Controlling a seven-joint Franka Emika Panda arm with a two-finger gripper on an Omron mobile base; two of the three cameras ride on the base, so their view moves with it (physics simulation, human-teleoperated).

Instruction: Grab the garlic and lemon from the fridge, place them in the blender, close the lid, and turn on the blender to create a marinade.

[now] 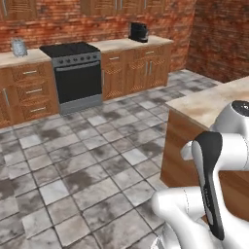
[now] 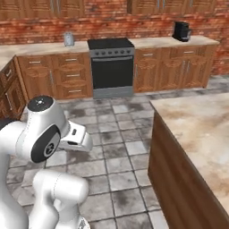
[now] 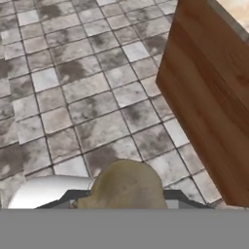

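In the hand view a pale beige, bulb-shaped garlic [image 3: 127,182] sits between the two dark finger tips of my gripper [image 3: 125,198], which is shut on it. Below the held garlic lies grey tiled floor [image 3: 73,97], with the brown wooden side of an island [image 3: 209,97] to the right. My white arm [image 1: 214,180] is folded low in front of the base, beside that island. The lemon, fridge, blender and lid are out of view.
A wooden island with a pale stone top [image 2: 197,129] stands close on the right. Along the far brick wall run brown cabinets, a black stove [image 1: 75,73], a black appliance [image 1: 138,31] and a small grey object [image 1: 19,47]. Open tiled floor [image 1: 73,160] lies between.
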